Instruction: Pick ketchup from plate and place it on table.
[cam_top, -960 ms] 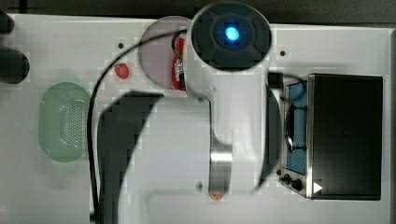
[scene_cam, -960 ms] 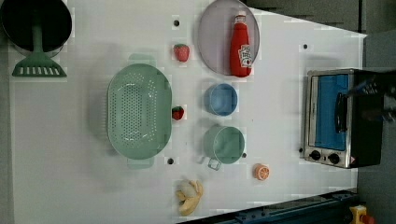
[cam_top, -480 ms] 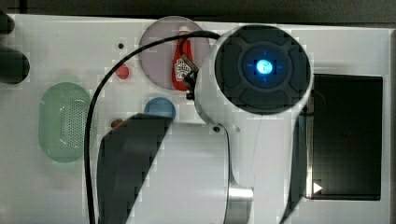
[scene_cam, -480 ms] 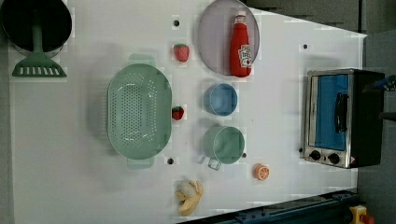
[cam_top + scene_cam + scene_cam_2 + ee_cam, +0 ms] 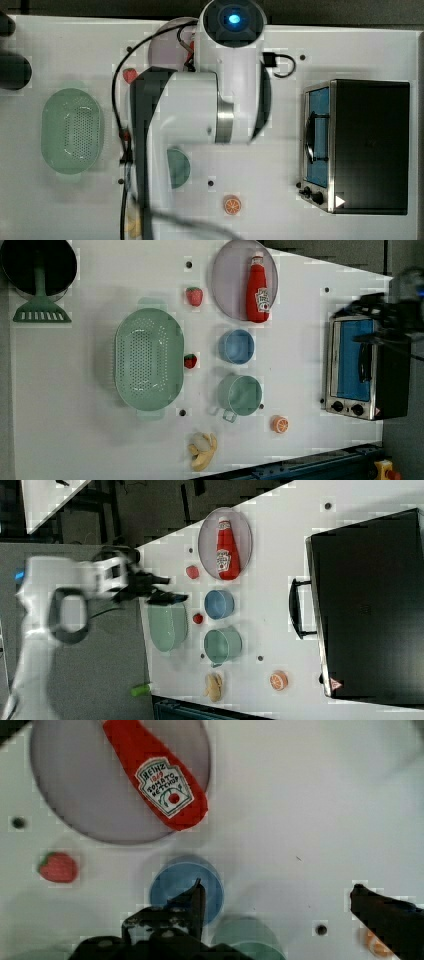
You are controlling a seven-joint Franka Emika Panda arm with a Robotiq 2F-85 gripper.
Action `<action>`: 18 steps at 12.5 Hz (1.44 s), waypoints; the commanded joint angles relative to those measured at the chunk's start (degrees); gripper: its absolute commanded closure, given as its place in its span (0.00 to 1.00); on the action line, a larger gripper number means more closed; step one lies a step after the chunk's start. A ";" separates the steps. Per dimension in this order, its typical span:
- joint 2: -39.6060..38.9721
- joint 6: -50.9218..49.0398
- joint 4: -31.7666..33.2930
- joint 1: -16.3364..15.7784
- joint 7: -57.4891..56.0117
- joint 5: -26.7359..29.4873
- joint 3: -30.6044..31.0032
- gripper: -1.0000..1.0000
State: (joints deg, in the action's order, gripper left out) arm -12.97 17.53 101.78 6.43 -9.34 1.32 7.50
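The ketchup [image 5: 257,290], a small red bottle with a white label, lies flat on the pale lilac plate [image 5: 230,285] at the far end of the white table [image 5: 300,365]. It also lies there in the right view, ketchup [image 5: 227,542] on plate [image 5: 207,545]. In the wrist view the ketchup [image 5: 160,775] lies slanted across the plate [image 5: 85,785]. My gripper [image 5: 277,895] is open, its dark fingers wide apart with nothing between them. It hangs well above the table, apart from the bottle, gripper [image 5: 172,589]. In the top view my arm covers most of the plate [image 5: 165,42].
A blue bowl [image 5: 236,346] and a green cup [image 5: 241,395] stand just in front of the plate. A green perforated basket [image 5: 147,364], two strawberries [image 5: 194,296] [image 5: 190,361], an orange slice [image 5: 280,424], a banana [image 5: 204,451], a toaster oven [image 5: 360,367] and a black pot [image 5: 37,270] also stand on the table.
In the top view the arm's round head swung right, then back up over the plate's edge. The ketchup has stayed on the plate.
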 commanded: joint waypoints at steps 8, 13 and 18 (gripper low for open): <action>-19.06 20.33 -4.04 -2.30 -29.31 -5.67 1.15 0.00; -28.38 23.15 -10.99 -3.85 -29.31 -6.65 1.07 0.00; -36.33 24.60 -18.65 -4.32 -29.32 -8.83 0.80 0.00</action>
State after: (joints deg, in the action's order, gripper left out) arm -49.69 42.33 84.66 2.41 -35.78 -6.15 8.02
